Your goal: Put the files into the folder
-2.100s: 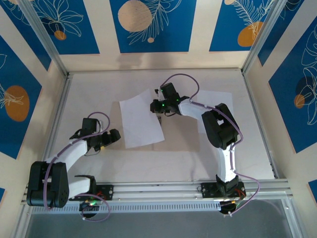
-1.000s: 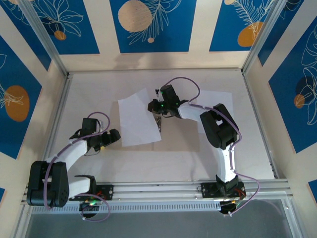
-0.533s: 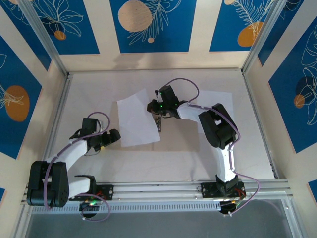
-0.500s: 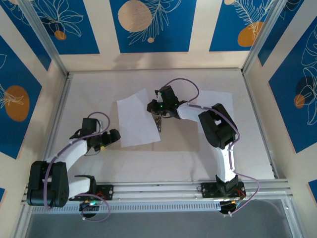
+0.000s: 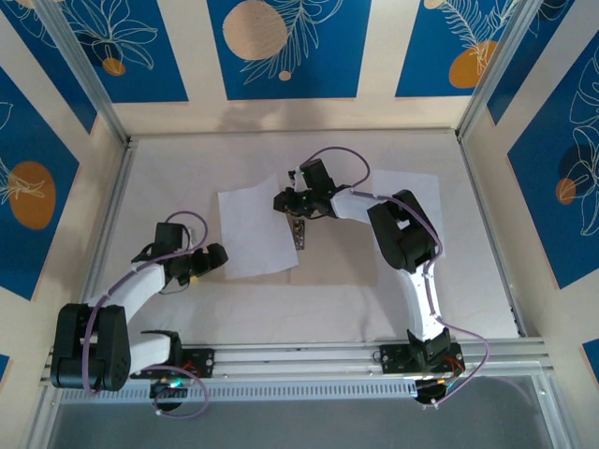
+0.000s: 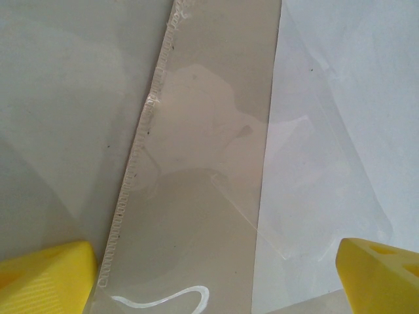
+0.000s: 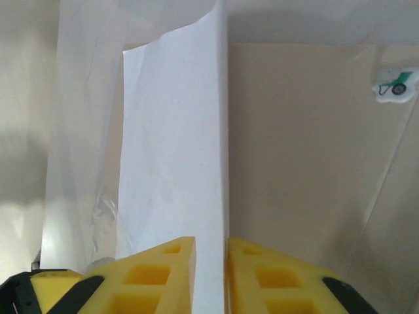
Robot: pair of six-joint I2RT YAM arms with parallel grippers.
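Observation:
One white sheet (image 5: 251,229) lies left of centre, its right edge lifted and between my right gripper's opening fingers. In the right wrist view the sheet (image 7: 173,144) rises between the yellow fingers (image 7: 157,268), with my right gripper (image 7: 211,243) opening around it. To its right lies the tan folder (image 7: 301,163), flat on the table (image 5: 337,257). A second white sheet (image 5: 417,192) lies at the right, partly under the right arm. My left gripper (image 5: 213,257) sits low by the first sheet's left edge, open (image 6: 216,281) over the tan folder (image 6: 209,131) and a clear film with a punched edge (image 6: 141,140).
Metal frame posts and a raised wall ring the table (image 5: 187,159). A rail (image 5: 299,360) with both arm bases runs along the near edge. A small green and white clip or tag (image 7: 395,85) sits on the tan surface at the far right.
My right gripper has moved left with the sheet's right edge, and the sheet has slid a little to the left. The left arm has stayed put.

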